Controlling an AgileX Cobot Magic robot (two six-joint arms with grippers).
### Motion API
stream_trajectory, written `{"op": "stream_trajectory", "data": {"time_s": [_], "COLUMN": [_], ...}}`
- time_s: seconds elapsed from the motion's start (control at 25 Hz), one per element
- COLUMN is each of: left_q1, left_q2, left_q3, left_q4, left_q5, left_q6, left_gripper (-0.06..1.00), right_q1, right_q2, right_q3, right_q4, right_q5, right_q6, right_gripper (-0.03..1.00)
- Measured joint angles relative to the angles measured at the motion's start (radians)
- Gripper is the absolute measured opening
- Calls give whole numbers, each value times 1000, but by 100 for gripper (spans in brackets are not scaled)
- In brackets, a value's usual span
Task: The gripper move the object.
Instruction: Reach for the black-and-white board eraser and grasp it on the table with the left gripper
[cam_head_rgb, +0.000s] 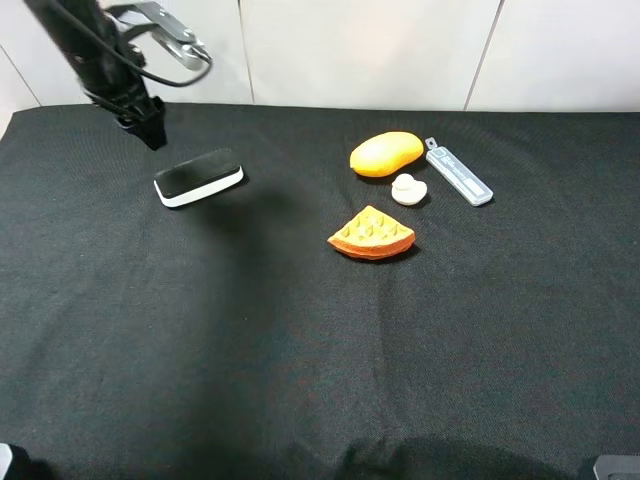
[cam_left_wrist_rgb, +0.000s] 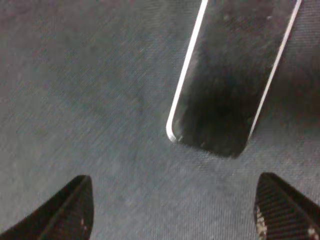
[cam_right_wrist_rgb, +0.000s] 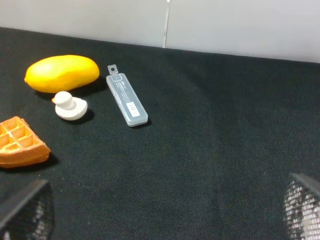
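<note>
The eraser (cam_head_rgb: 198, 177), black felt on a white base, lies flat on the black cloth at the back left. My left gripper (cam_head_rgb: 150, 128) hangs just behind and to the left of it, apart from it. In the left wrist view the eraser (cam_left_wrist_rgb: 235, 70) lies ahead of the left gripper (cam_left_wrist_rgb: 174, 186), whose dark fingers (cam_left_wrist_rgb: 67, 212) stand wide apart with nothing between them. My right gripper (cam_right_wrist_rgb: 165, 200) is open and empty over bare cloth at the near right, far from the eraser.
An orange waffle wedge (cam_head_rgb: 371, 235), a yellow mango (cam_head_rgb: 386, 153), a small white duck (cam_head_rgb: 408, 189) and a grey-blue utility knife (cam_head_rgb: 458, 172) lie at the back right. The black cloth (cam_head_rgb: 300, 350) covers the table up to the white back wall.
</note>
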Motion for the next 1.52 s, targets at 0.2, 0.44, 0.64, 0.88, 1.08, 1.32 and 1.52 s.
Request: {"op": "stream_trajectory", "data": {"time_s": [0.2,0.44,0.64,0.88,1.08,1.32,1.52], "left_q1": [-29,-32,-32,-32,-34,-54,-62], "left_q2": [75,121,160,192,232,250,251], "left_q3": [-50,-58,-60,-71,-103,-133,-135], "left_q4": [-4,-7,-7,-7,-7,-7,-8], "left_q5": [32,42,41,21,17,4,-3], "left_q6": [38,41,41,62,68,70,73], "left_gripper": [71,71,71,71,71,71,71], "right_q1": [0,0,0,0,0,0,0], "right_q2": [0,0,0,0,0,0,0], "right_q3": [0,0,0,0,0,0,0], "right_q4": [0,0,0,0,0,0,0], "right_q5": [0,0,0,0,0,0,0], "right_q6": [0,0,0,0,0,0,0], "right_gripper": [69,69,69,69,69,69,69]}}
